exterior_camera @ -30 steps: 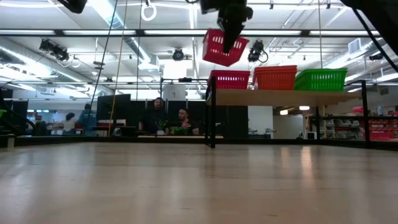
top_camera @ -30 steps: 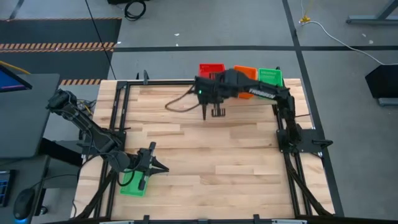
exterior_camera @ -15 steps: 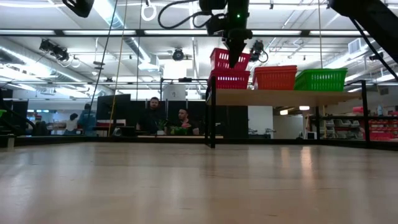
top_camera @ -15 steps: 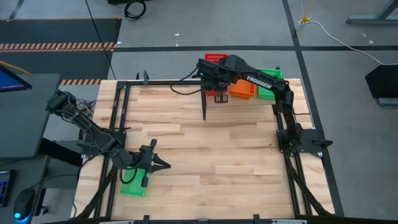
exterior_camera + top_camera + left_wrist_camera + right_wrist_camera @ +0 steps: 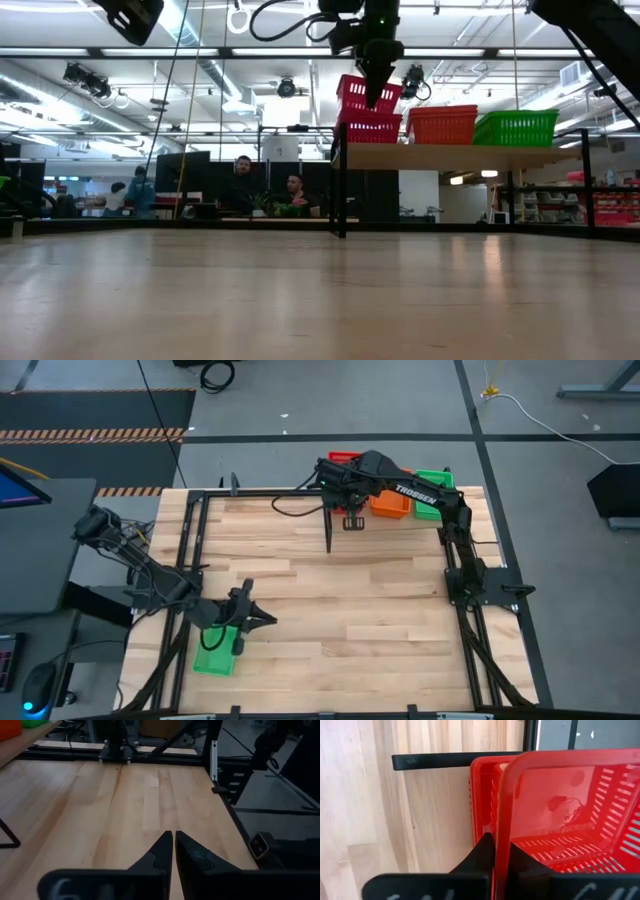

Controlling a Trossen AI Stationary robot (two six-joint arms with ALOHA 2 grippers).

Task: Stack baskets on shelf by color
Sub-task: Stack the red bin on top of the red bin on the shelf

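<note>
Right gripper (image 5: 495,851) fingers still pinch red basket (image 5: 367,93) rim, seemingly barely lower; left gripper (image 5: 173,851) fingers closed, empty.

Right gripper (image 5: 380,95) carried red basket (image 5: 367,94) from mid-air to just above shelf's red stack (image 5: 369,127), left gripper (image 5: 262,623) shifted slightly

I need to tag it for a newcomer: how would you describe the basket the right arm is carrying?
Find the raised wooden shelf at the table's far edge. Above its end stack, a red basket hangs tilted in the right gripper; the other baskets sit flat.
</note>
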